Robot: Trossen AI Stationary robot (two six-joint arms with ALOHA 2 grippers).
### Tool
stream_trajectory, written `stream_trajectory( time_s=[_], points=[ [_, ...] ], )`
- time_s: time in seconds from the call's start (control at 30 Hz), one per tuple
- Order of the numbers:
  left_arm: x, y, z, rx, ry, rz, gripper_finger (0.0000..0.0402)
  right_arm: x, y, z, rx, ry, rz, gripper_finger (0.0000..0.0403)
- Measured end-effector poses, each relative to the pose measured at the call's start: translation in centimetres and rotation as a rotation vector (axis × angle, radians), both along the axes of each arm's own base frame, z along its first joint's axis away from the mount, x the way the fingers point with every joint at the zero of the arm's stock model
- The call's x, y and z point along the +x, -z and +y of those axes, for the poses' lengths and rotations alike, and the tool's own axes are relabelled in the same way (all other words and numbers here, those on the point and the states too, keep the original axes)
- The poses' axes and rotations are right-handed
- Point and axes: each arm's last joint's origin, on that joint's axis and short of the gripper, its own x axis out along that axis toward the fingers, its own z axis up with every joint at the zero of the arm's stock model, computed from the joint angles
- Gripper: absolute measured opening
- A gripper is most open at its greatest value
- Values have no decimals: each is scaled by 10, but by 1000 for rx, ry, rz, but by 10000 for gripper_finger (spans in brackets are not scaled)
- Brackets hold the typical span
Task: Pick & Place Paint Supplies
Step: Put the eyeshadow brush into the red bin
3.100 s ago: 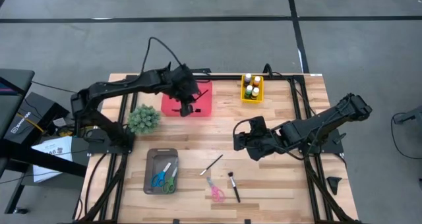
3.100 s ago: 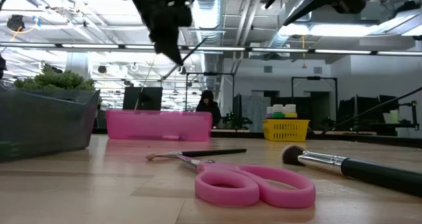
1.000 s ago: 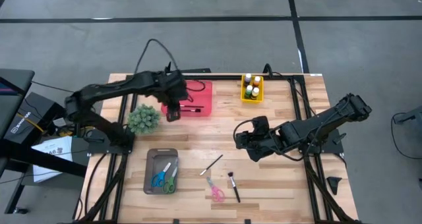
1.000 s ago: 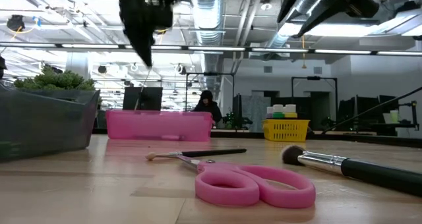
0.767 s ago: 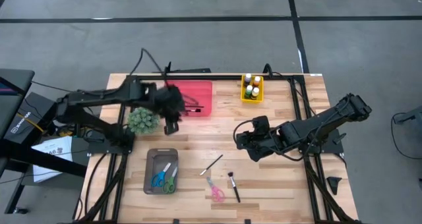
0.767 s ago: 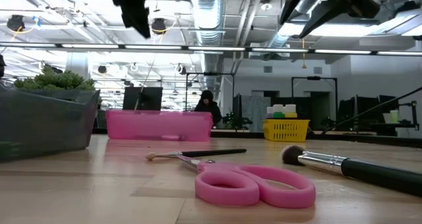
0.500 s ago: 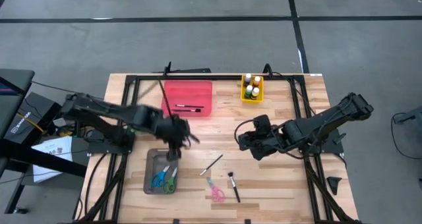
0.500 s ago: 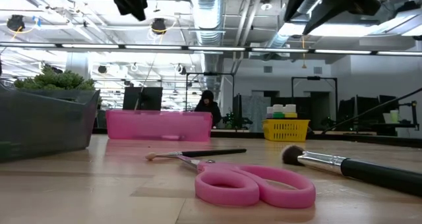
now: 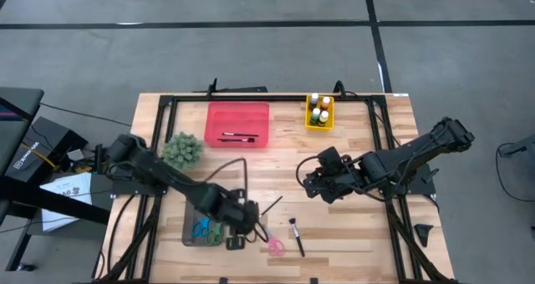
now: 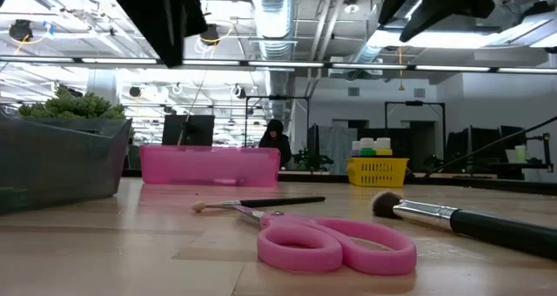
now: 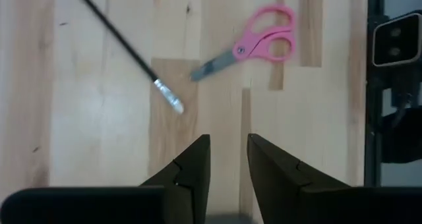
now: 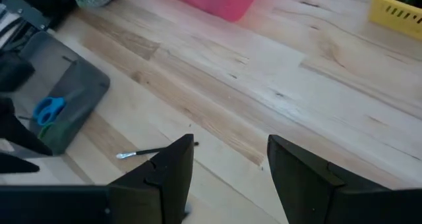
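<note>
**Current State: Paint Supplies Workstation**

High view: The left gripper [image 9: 244, 227] is positioned over the front of the table [image 9: 351, 225], between the grey tray [image 9: 194, 202] and the pink scissors [image 9: 272, 241]. The thin paintbrush [image 9: 270, 205] lies on the bare wood just beside it; the thick brush [image 9: 296, 236] lies near the scissors. The pink bin [image 9: 238, 124] at the back holds two brushes [image 9: 236, 136]. The yellow basket [image 9: 319, 113] contains the paint bottles [image 9: 318, 107]. The fuzzy green tuft [image 9: 182, 150] stands left of the pink bin. The right gripper [image 9: 311, 178] waits over the table's middle right.

Low view: The thin paintbrush [image 10: 259, 203], pink scissors [image 10: 331, 245] and thick brush [image 10: 452, 218] rest on the tabletop. The pink bin [image 10: 209, 165] and yellow basket [image 10: 378, 170] stand behind them.

Left wrist view: The left gripper [image 11: 228, 159] has its fingers [image 11: 195, 168] slightly parted, with nothing between them. The thin paintbrush [image 11: 130, 51] and pink scissors [image 11: 254, 46] lie ahead of it, apart from each other.

Right wrist view: The right gripper [image 12: 229, 163] has its fingers [image 12: 173, 173] about half open, holding nothing. The thin paintbrush [image 12: 153, 151] lies beyond them; the grey tray [image 12: 69, 105] holds blue scissors [image 12: 47, 109].
</note>
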Motion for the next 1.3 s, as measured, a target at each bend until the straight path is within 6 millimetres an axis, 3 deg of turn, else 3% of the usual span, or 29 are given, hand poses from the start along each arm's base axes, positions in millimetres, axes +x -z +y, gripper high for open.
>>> stream_trajectory(
  time_s=[0.4,0.9,1.07,1.3],
  points=[
    [28,57,-2,116,58,81,95,-3,1,2,-12,-13,17,189],
    [42,74,13,83,47,114,95,-4,1,1,-24,-13,35,189],
    [44,90,12,92,30,151,95,-4,2,1,-25,-25,42,189],
    [44,94,11,85,-28,163,95,-4,2,2,-16,-30,47,189]
  ],
)
